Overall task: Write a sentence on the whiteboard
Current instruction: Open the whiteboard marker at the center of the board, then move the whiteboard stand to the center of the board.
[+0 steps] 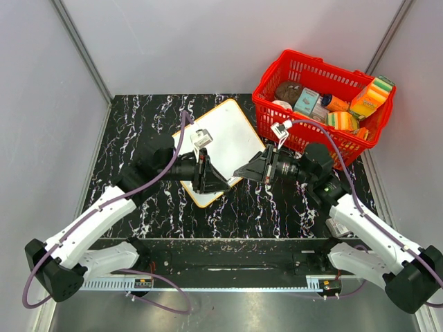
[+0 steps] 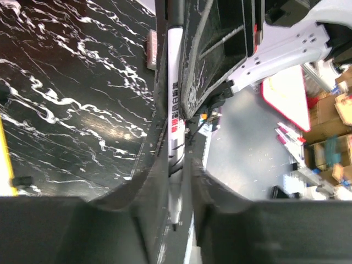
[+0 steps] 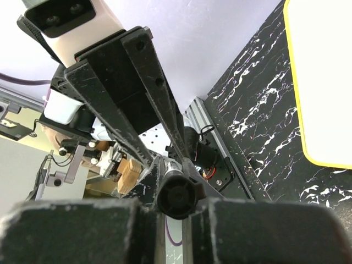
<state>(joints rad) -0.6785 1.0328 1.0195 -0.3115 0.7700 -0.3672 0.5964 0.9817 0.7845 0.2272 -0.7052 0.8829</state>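
The whiteboard (image 1: 220, 142) lies flat at mid-table, white with an orange-yellow rim; it also shows in the right wrist view (image 3: 324, 71). My two grippers meet tip to tip high above its near right edge. My left gripper (image 1: 225, 185) is opening round a white marker (image 2: 175, 110), whose pointed tip faces that wrist camera. My right gripper (image 1: 239, 171) is shut on the same marker's black round end (image 3: 176, 196). In the right wrist view my gripper (image 3: 175, 176) faces the left gripper's fingers (image 3: 159, 88). In the left wrist view my gripper (image 2: 176, 137) opens round the marker.
A red basket (image 1: 270, 75) full of groceries stands at the back right, touching the whiteboard's right side. The black marbled tabletop (image 1: 138, 131) lies all round. Grey walls close in the back and sides.
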